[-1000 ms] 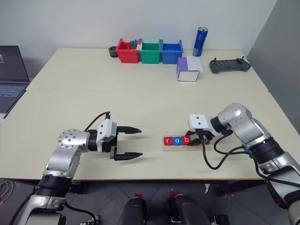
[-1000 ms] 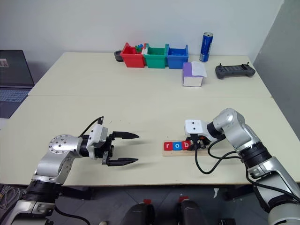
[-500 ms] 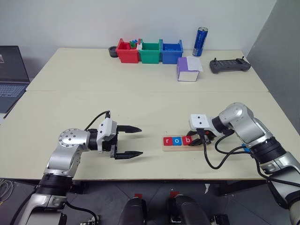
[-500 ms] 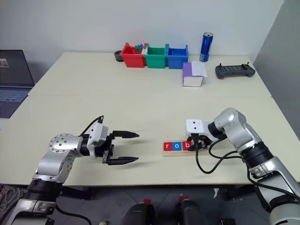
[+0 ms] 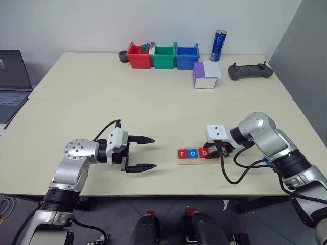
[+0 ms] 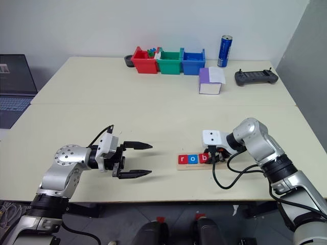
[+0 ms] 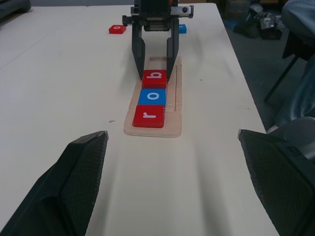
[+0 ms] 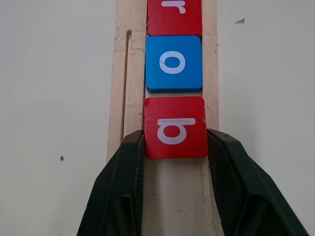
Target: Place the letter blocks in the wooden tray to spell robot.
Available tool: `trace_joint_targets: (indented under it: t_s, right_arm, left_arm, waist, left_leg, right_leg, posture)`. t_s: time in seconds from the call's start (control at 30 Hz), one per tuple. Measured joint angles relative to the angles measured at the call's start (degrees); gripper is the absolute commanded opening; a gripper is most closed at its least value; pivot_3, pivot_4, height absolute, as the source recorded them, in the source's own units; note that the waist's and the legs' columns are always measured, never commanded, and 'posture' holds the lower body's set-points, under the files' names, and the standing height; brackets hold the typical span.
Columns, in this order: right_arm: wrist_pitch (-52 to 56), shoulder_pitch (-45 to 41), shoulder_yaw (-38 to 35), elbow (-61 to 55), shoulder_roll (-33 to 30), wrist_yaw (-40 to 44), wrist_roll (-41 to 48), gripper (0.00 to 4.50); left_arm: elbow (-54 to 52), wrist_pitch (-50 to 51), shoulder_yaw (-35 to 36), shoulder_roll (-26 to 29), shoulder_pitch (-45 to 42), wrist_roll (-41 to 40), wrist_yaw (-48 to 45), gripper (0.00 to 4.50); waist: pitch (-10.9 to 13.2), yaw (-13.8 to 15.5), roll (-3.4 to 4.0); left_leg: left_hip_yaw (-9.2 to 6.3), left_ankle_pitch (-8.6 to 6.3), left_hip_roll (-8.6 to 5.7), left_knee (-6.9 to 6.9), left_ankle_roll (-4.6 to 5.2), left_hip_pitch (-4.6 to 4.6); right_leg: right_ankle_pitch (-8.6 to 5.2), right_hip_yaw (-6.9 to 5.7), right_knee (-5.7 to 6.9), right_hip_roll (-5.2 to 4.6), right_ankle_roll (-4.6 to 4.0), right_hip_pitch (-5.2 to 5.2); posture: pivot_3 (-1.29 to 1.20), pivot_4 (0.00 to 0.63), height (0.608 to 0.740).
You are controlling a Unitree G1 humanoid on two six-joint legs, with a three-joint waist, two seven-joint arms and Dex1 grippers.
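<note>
Nothing has moved since a second ago: both arms sit where they were and the tiles lie as before.

Largest first, the table [image 5: 153, 107] carries everything. A laptop [image 5: 13, 84] sits off its far left edge. Along the back stand a red bin [image 5: 138, 57], green bin [image 5: 164, 57] and blue bin [image 5: 187, 57], a dark cup [image 5: 122, 56] beside the red one, and a blue can [image 5: 219, 45] to the right. Nearer lie a purple and white box [image 5: 206, 75] and a black controller [image 5: 250, 71]. None of these stands between the arms and the tray.

The tray [image 7: 174, 105] lies near the front edge, right of centre, holding r [image 7: 148, 116], o [image 7: 152, 96] and b [image 7: 154, 77] in a row, with a small gap before b. The right claw [image 8: 174, 147] is closed on b, one finger on each side of it, its own cable looping on the table beside it. The left claw [image 5: 145, 153] hangs wide open high above the table, well left of the tray, pointing at it.

Beyond the tray, in the left wrist view, a loose red tile [image 7: 117, 29] and a blue tile [image 7: 182, 28] lie on the table, apart from each other.
</note>
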Motion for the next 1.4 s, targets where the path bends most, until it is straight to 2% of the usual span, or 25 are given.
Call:
trace_joint_targets:
  t_s: [0.27,0.47,0.67,0.77,0.93,1.1,1.13,1.4]
  right_arm:
    - [1.02,-0.12,0.00,0.00,0.21,0.11,0.07,4.47]
    - [1.29,-1.21,-1.03,-0.19,-0.55,0.43,1.14,4.47]
    - [2.23,-0.82,-6.96,-1.79,-4.17,0.56,5.37,4.47]
    - [3.67,2.12,-9.12,-2.30,-5.92,0.43,7.35,3.87]
    - [4.80,6.40,-9.15,-3.76,-6.21,-0.14,8.55,2.09]
    - [4.51,6.60,-9.07,-3.77,-5.34,-2.02,8.64,0.26]
    - [4.33,6.60,-9.06,-3.70,-5.12,-2.36,8.65,0.04]
    - [3.39,6.60,-8.86,-3.32,-4.61,-2.47,8.63,0.04]
  left_arm:
    - [0.10,-0.01,0.00,0.00,-0.01,0.00,0.00,4.50]
    - [0.15,-0.07,0.00,0.00,-0.15,0.01,0.00,4.50]
    - [0.30,-0.12,0.02,0.00,-0.18,0.02,0.02,4.50]
    - [0.33,-0.15,0.02,0.02,-0.15,0.02,0.00,4.50]
    - [0.35,-0.15,0.03,0.01,-0.14,0.02,-0.03,4.50]
    - [0.35,-0.15,0.02,0.01,-0.15,0.02,-0.09,4.50]
    - [0.35,-0.15,0.02,0.01,-0.15,0.02,-0.10,4.50]
    - [0.35,-0.13,0.02,0.02,-0.15,0.02,-0.10,4.50]
  waist:
    - [0.00,0.00,0.00]
    - [0.00,0.00,0.00]
    - [0.00,0.06,0.00]
    - [0.00,0.08,0.00]
    - [0.00,-0.14,0.00]
    - [0.00,-0.09,0.00]
    - [0.00,-0.07,0.00]
    - [0.00,-0.04,0.00]
  left_leg:
    - [0.00,0.00,0.00,0.00,0.00,0.00]
    - [0.00,0.00,0.00,0.00,0.00,0.00]
    - [-0.01,0.00,-0.01,0.00,0.00,-0.01]
    - [-0.01,0.00,-0.01,-0.01,0.00,-0.01]
    - [0.00,0.00,0.02,-0.01,0.00,0.02]
    - [0.00,0.00,0.01,-0.01,0.00,0.00]
    - [0.00,0.00,0.01,-0.01,0.00,0.00]
    - [0.00,0.00,0.00,-0.01,0.00,0.00]
  right_leg:
    - [0.00,0.00,0.00,0.00,0.00,0.00]
    - [0.00,0.00,0.00,0.00,0.00,0.00]
    - [0.00,0.00,-0.02,-0.01,0.00,0.01]
    - [0.00,0.00,-0.02,-0.01,0.00,0.02]
    - [0.00,-0.01,0.00,0.02,0.00,0.00]
    - [0.00,0.00,0.00,0.02,0.00,0.00]
    - [0.00,0.00,-0.01,0.02,0.00,0.00]
    - [0.00,0.01,-0.01,0.01,0.00,0.00]
  posture:
    - [0.00,0.150,0.740]
    - [0.00,0.150,0.740]
    - [0.00,0.150,0.740]
    - [0.00,0.150,0.740]
    - [0.00,0.150,0.740]
    - [0.00,0.150,0.740]
    - [0.00,0.150,0.740]
    - [0.00,0.150,0.740]
